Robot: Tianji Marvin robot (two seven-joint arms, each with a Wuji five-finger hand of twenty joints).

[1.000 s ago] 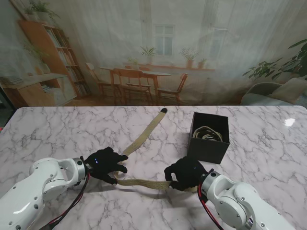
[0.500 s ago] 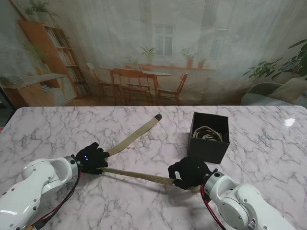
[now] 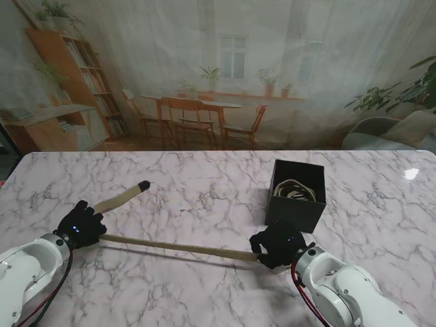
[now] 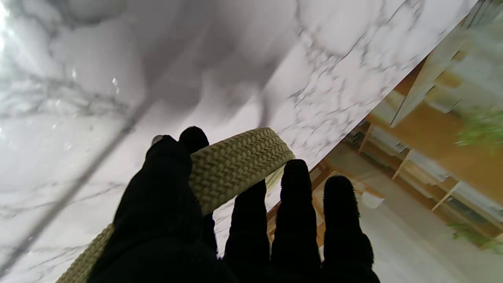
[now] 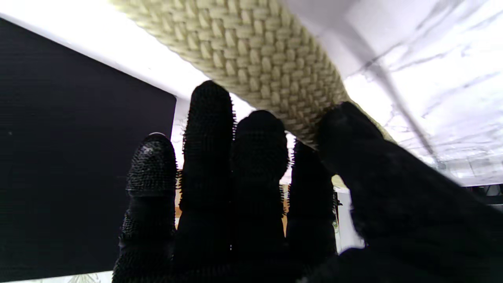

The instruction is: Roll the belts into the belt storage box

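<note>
A tan woven belt (image 3: 177, 246) is stretched taut just above the marble table between my two black-gloved hands. My left hand (image 3: 82, 227) is part closed around the belt near the table's left side; the belt's short dark-tipped tail (image 3: 125, 196) sticks out past it. In the left wrist view the belt (image 4: 232, 165) passes between thumb and fingers. My right hand (image 3: 278, 246) is shut on the belt's other end, close to the black storage box (image 3: 295, 203). The right wrist view shows the weave (image 5: 251, 55) pinched above the fingertips (image 5: 208, 114), with the box wall (image 5: 70, 149) alongside.
The open black box holds a coiled belt (image 3: 295, 190) inside. The table's left edge lies close to my left hand, with shelves and floor beyond it in the left wrist view. Marble surface (image 3: 204, 197) spreads between the hands and the far edge.
My left hand has pulled well to the left with the belt, drawing it straight and shortening the free tail. My right hand shifted slightly right, toward the box.
</note>
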